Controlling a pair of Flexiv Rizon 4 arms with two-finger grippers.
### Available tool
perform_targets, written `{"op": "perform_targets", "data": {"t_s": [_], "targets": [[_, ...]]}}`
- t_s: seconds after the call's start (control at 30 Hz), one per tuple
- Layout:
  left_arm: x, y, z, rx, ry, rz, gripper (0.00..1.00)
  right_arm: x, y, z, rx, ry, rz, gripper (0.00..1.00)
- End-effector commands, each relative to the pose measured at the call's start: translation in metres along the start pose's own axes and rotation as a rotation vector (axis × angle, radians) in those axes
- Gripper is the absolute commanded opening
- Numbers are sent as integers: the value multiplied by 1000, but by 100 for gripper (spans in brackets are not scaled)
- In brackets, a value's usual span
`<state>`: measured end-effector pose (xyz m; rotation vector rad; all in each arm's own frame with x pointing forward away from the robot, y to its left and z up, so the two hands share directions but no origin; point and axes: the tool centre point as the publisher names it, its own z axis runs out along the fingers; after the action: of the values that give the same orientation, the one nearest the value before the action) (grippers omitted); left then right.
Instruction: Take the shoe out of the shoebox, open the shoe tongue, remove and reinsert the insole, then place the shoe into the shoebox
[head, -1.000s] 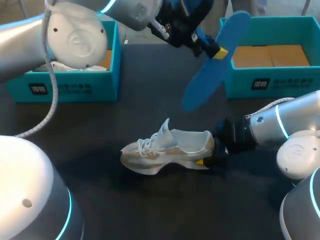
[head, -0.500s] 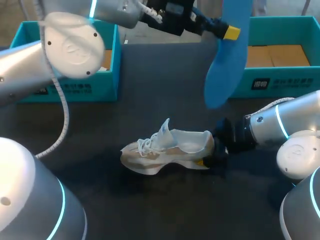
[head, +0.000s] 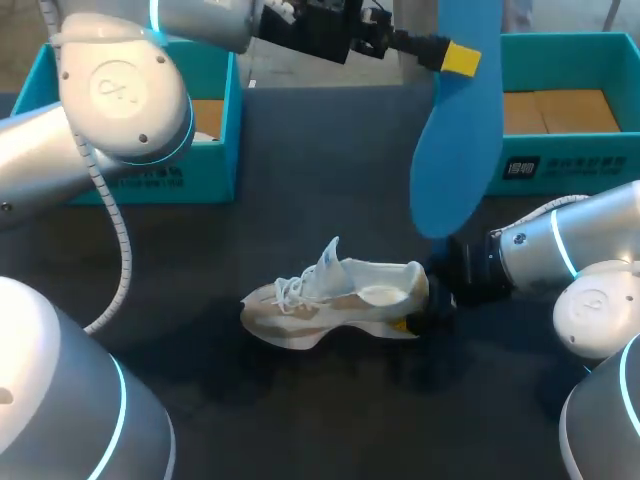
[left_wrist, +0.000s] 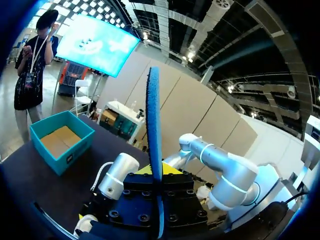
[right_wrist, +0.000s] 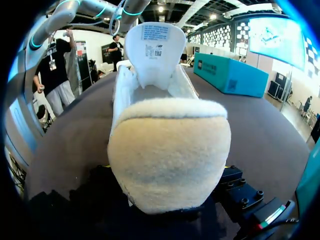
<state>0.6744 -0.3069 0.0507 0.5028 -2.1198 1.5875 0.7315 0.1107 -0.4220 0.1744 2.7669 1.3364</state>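
A pale beige and white shoe (head: 330, 300) stands on its sole on the dark table (head: 320, 170), tongue lifted. My right gripper (head: 412, 318) is at its heel, with the fingers on either side of it. In the right wrist view the fuzzy heel (right_wrist: 167, 145) sits right against the gripper. High over the table's far right, my left gripper (head: 458, 58) is shut on the side edge of a blue insole (head: 455, 140), which hangs nearly straight down. Seen from the left wrist, the insole (left_wrist: 153, 125) rises edge-on from between the fingers of the left gripper (left_wrist: 157, 175).
One teal shoebox (head: 150, 165) stands at the back left with white paper in it. A second teal shoebox (head: 560, 165) with a brown bottom is at the back right, just behind the hanging insole. My left arm spans the table's far side.
My left arm has carried the insole to the right and swung it from a slant to nearly upright. The shoe and my right arm have stayed still.
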Motion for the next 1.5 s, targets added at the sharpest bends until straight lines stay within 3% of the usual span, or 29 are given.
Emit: {"op": "perform_targets", "data": {"t_s": [0.03,0.33,0.67,0.83,1.5], "targets": [[10,11,-14,24,0,-3,0,1,-2,1,2,-1,0,0],[25,20,-26,-7,105,39,0,1,-2,1,2,-1,0,0],[42,32,-35,-27,132,30,0,1,-2,1,2,-1,0,0],[54,38,-47,7,109,-3,0,1,-2,1,2,-1,0,0],[49,58,-53,23,149,-113,0,1,-2,1,2,-1,0,0]]}}
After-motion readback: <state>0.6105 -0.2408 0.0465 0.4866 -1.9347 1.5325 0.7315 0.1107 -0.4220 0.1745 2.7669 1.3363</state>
